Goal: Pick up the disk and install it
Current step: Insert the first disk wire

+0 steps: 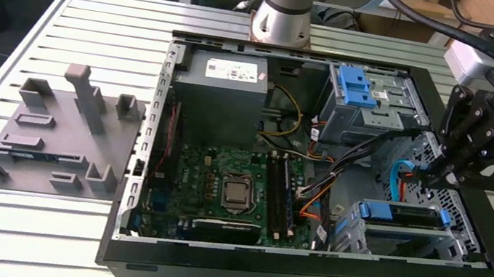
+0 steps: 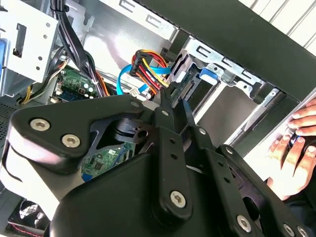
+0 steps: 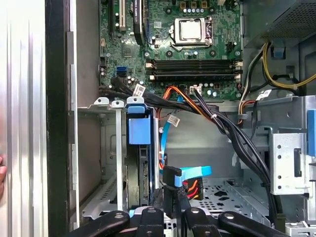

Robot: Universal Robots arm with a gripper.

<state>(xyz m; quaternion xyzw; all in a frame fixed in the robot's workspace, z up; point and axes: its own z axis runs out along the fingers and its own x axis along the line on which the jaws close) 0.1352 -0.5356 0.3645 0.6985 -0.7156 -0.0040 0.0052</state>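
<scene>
The disk (image 1: 400, 214) sits on edge in the lower metal drive cage (image 1: 407, 243) at the front right corner of the open computer case, blue carrier rails along its top. In the first wrist view the disk (image 3: 144, 173) stands in the cage slot under its blue carrier tab (image 3: 138, 129). My gripper (image 1: 432, 179) hangs just behind that cage. Its fingers (image 3: 168, 205) stand close together on a black cable connector (image 3: 170, 175) with a flat blue cable (image 3: 195, 173) running off it. In the second wrist view my gripper (image 2: 174, 101) points at a bundle of red, yellow and orange wires (image 2: 148, 64).
An upper drive bay with a blue latch (image 1: 362, 89) stands behind my gripper, black cables (image 3: 232, 133) beside it. The motherboard (image 1: 230, 187) and power supply (image 1: 226, 80) fill the case's left half. A grey fixture (image 1: 62, 133) lies on the table. A person's hand (image 2: 296, 143) rests outside the case.
</scene>
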